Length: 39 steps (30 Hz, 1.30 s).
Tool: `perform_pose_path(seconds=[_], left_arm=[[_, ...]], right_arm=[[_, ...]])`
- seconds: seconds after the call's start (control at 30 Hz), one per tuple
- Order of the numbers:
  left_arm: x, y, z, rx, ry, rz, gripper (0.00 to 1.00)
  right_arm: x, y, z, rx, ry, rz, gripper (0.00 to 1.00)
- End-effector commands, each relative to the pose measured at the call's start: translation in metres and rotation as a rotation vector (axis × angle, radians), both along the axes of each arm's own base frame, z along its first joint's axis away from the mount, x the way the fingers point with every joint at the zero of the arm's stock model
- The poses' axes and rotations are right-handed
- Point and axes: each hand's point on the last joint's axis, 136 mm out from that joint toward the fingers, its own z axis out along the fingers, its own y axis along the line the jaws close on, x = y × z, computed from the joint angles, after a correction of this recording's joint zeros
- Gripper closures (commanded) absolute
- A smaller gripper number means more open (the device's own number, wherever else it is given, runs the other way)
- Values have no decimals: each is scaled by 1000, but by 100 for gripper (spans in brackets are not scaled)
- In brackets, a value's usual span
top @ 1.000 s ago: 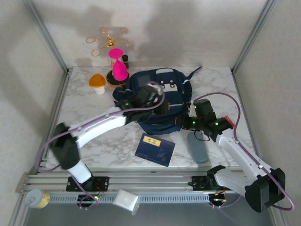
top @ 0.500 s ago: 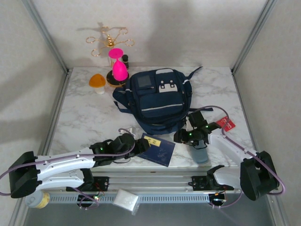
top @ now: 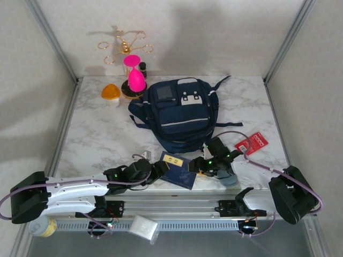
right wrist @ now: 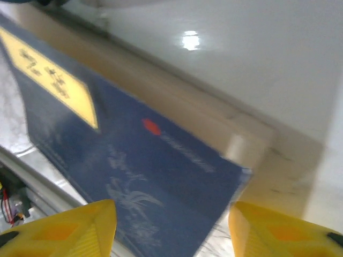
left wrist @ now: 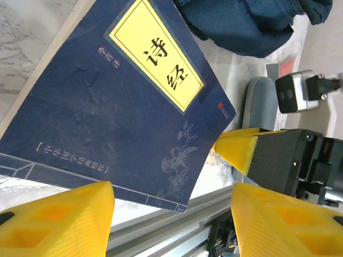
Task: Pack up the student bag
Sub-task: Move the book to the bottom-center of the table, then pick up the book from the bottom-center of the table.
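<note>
The student bag (top: 179, 115), a large navy backpack, lies at the middle of the table with its zips shut; its lower edge shows in the left wrist view (left wrist: 241, 27). A flat navy book with a yellow label (top: 178, 170) lies in front of it near the table's edge. My left gripper (top: 159, 171) is low at the book's left side, open, with the book's near corner (left wrist: 123, 112) between its yellow fingers (left wrist: 53, 219). My right gripper (top: 200, 165) is at the book's right side, open over the cover (right wrist: 134, 160).
A grey case (top: 229, 176) lies under the right arm, with a red card (top: 252, 142) beyond it. A pink hourglass (top: 134, 75), an orange mushroom (top: 111, 94) and a gold stand (top: 124, 47) are at the back left. The aluminium rail (top: 171, 206) runs along the front.
My left arm has swung from the top of the bag down to the book's left side. My right gripper has come from the bag's right side to the book. Both jaws have opened wider.
</note>
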Motion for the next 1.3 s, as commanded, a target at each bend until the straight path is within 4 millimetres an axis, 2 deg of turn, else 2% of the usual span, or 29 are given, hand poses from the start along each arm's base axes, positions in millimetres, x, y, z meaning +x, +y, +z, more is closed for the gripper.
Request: perform_pose_path(seconds=[0.0, 0.17, 0.27, 0.33, 0.47, 0.57, 0.67, 0.8, 0.93, 1.07, 1.27], left_arm=[[6, 1, 1, -23, -1, 22, 40], [15, 33, -15, 75, 2, 68, 38], [20, 59, -23, 143, 10, 110, 37], [20, 70, -22, 171, 5, 133, 36], [12, 88, -27, 234, 25, 171, 33], [1, 95, -36, 266, 47, 185, 31], [-5, 103, -38, 342, 57, 192, 31], [-9, 119, -37, 443, 67, 209, 30], [-13, 119, -49, 404, 90, 219, 30], [-5, 97, -46, 307, 51, 181, 31], [-4, 98, -61, 399, 85, 145, 32]], right_arm=[[4, 29, 14, 106, -3, -3, 42], [-1, 78, 27, 200, -7, 62, 40], [-4, 118, 35, 244, -9, 141, 39], [-3, 130, 35, 239, -16, 166, 39], [1, 123, 33, 184, -54, 174, 36], [4, 106, 20, 66, -70, 207, 33], [17, 96, 17, 32, -91, 199, 31], [41, 81, 6, -110, -126, 192, 29], [45, 96, 6, -64, -131, 236, 28], [46, 115, 3, -3, -117, 288, 33], [33, 135, 2, 63, -100, 374, 37]])
